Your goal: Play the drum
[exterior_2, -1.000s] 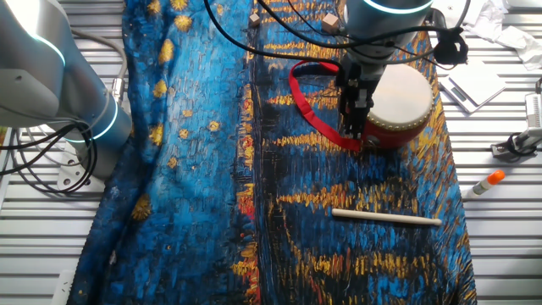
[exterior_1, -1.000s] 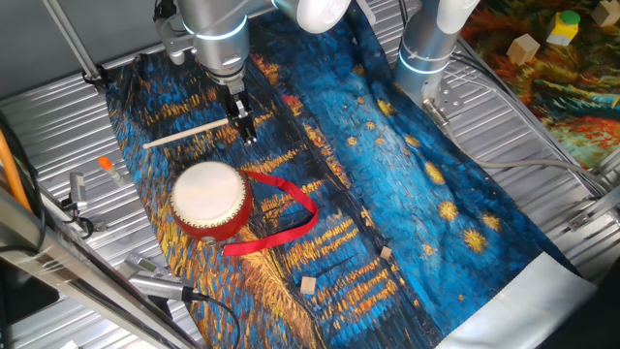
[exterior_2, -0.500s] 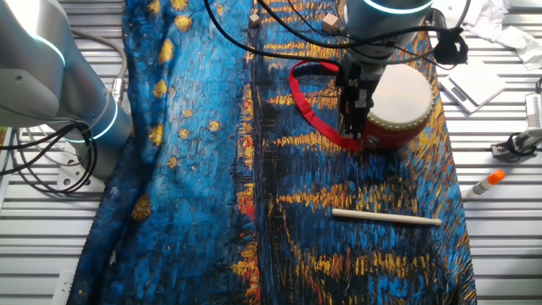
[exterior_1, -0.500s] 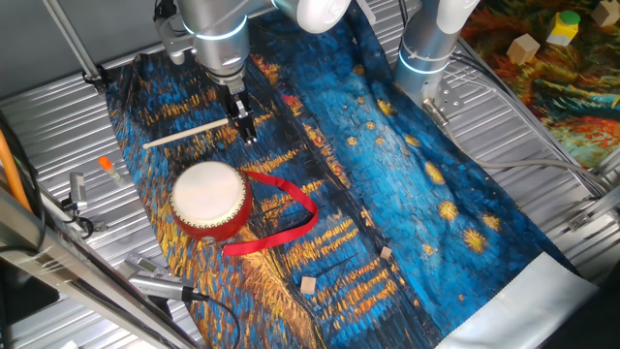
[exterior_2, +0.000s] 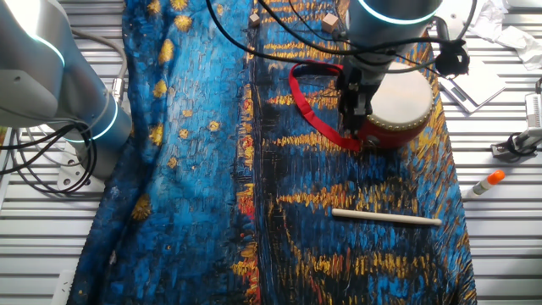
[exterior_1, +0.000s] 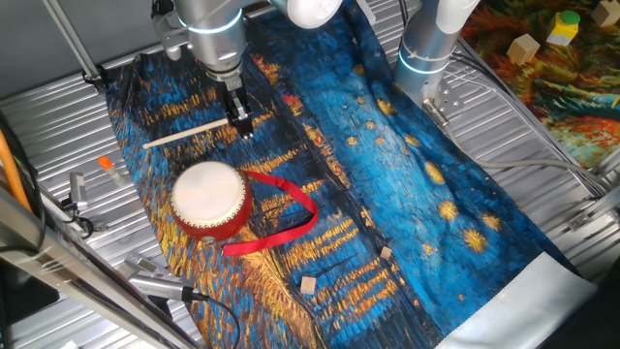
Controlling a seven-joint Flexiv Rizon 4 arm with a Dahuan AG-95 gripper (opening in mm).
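Blue-and-gold painted cloth covers the counter. On it, at the lower left of one fixed view, the drum stands skin up, its red ribbon trailing rightward. Above it in the frame, the gripper hangs apart from the drum, fingers narrow and empty, just beside a pale stick.

The arm at the upper left of one fixed view is showing a silver-grey cylindrical body with a glowing pale-blue ring and white rounded joint covers. Its gripper is showing slim black fingers below a dark mount. In the other fixed view, black cables are looping along the top beside the grey housing.
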